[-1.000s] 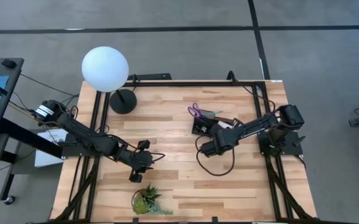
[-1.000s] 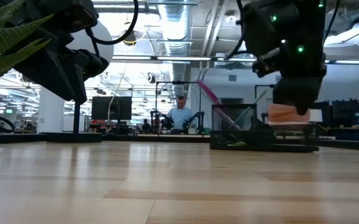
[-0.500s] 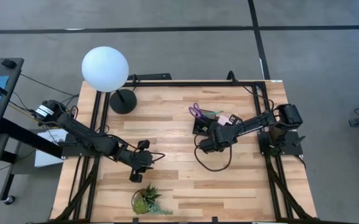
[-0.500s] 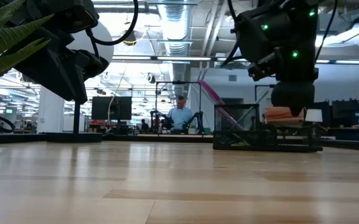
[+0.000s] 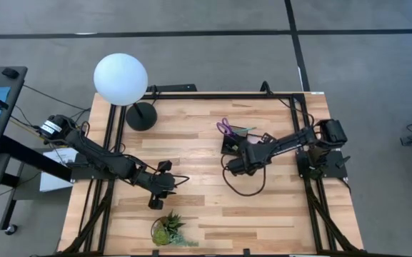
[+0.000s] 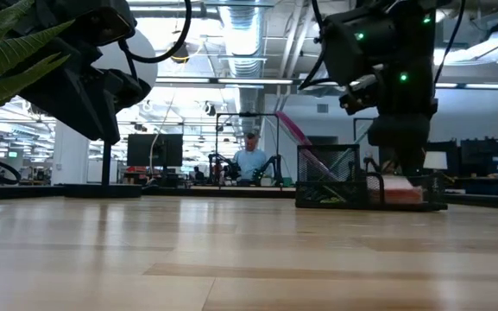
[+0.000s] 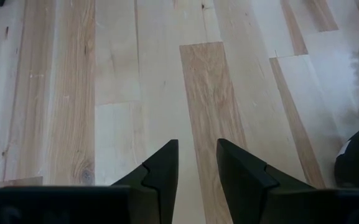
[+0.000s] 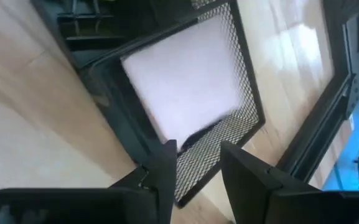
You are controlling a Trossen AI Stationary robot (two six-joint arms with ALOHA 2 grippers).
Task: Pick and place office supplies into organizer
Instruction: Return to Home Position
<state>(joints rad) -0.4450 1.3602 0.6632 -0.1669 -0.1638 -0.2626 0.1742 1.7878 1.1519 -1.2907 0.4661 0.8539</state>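
The black mesh organizer [image 5: 243, 140] stands just right of the table's middle. Purple-handled scissors [image 5: 224, 127] and a teal pen [image 6: 290, 128] stick up out of its taller compartment. A pale pink sticky-note pad [image 8: 185, 81] lies flat in its lower tray, also visible in the low view [image 6: 401, 192]. My right gripper [image 8: 198, 158] hovers open just above that tray, touching nothing; the high view shows it too [image 5: 250, 148]. My left gripper [image 7: 196, 165] hangs open over bare wood at the table's left middle [image 5: 164, 182], with nothing between its fingers.
A lamp with a white globe [image 5: 121, 78] and a black round base [image 5: 141, 116] stands far left. A small green plant [image 5: 168, 230] sits at the near edge. A black cable loop [image 5: 248, 187] hangs under my right arm. A person [image 6: 250, 160] sits beyond the table.
My right gripper has opened and let go of the pink sticky-note pad. The pad was held above the organizer and has dropped flat into the lower tray. The gripper has shifted slightly toward the table's left.
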